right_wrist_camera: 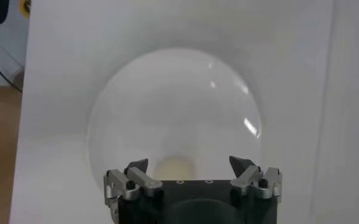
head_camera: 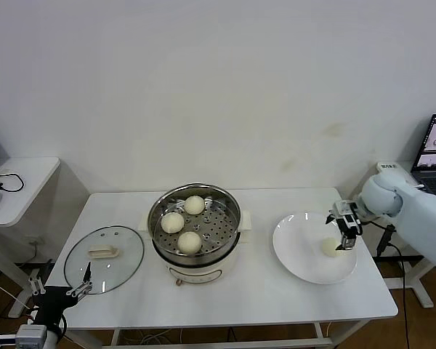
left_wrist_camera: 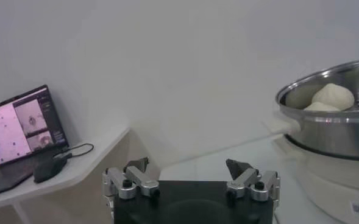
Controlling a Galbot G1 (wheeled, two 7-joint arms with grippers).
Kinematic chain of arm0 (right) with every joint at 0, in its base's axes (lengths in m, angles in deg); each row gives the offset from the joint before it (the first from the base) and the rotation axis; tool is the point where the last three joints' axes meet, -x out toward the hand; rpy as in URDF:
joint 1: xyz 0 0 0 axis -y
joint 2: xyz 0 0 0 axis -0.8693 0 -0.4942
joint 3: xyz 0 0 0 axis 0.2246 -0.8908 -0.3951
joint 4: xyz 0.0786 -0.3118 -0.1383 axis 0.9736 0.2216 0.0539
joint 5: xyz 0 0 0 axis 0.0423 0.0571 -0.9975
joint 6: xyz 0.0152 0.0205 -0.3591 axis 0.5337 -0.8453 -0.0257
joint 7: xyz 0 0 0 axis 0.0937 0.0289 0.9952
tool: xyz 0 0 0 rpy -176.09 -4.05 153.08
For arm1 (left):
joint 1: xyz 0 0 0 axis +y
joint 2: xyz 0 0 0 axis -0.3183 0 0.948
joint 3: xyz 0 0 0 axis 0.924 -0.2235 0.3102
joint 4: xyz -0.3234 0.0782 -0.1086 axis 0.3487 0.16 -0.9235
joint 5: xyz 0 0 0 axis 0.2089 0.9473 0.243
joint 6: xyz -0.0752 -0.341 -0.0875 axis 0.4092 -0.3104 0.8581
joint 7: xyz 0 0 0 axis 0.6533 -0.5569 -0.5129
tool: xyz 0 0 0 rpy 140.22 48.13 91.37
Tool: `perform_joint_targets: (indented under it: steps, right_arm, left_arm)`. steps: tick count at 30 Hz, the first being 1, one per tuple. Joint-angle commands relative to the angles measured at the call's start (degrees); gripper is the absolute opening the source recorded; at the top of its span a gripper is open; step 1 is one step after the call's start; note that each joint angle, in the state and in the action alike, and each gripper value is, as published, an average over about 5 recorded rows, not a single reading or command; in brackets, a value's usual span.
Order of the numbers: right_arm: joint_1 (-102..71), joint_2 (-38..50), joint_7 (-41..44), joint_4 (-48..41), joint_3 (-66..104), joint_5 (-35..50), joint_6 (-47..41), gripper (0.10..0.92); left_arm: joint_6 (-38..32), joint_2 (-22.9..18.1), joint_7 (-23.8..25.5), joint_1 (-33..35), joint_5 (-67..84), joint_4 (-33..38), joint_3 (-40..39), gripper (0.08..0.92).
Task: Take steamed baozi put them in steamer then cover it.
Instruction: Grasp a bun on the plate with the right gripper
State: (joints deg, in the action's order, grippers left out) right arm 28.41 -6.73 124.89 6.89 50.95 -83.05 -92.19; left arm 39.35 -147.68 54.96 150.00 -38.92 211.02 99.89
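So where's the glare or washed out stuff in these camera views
Head view: the cover reflects faintly, and the steamer rim shines. Right wrist view: the plate is washed out with bright streaks, the last baozi barely distinct. Left wrist view: the steamer wall carries highlights.

Head view high over table (head_camera: pixel 261 291); right wrist close above plate (right_wrist_camera: pixel 173 115), shared.

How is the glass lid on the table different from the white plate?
The lid is clear glass with a cream handle at its centre; the plate is solid white with no handle. The lid lies bare at the robot's left; the plate, at its right, holds one bun under the right pincer. Both are round and lie flat.
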Motion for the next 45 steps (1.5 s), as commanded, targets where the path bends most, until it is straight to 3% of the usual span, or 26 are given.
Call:
perform_joint_targets:
  steps: [1, 22, 30, 45]
  right_arm:
    - [-8.84, -4.34, -0.30, -9.11, 8.11, -7.37, 1.55, 0.823]
    - [-9.74, -10.34, -1.59, -16.89, 10.09, -11.04, 1.90, 0.805]
    - [-9.63, -11.47, -1.47, -17.59, 10.22, -11.03, 1.41, 0.673]
    - [-3.47, -8.49, -0.36, -12.34, 5.78, -6.14, -0.22, 0.583]
  left_arm:
    - [-0.01, -0.12, -0.01, 0.23, -0.17, -0.08, 0.08, 0.823]
    - [0.11, -0.26, 0.02, 0.12, -0.23, -0.02, 0.48, 0.823]
    - [0.07, -0.34, 0.01, 0.34, -0.20, 0.08, 0.70, 0.823]
    - [0.02, -0.49, -0.01, 0.48, -0.20, 0.43, 0.86, 0.823]
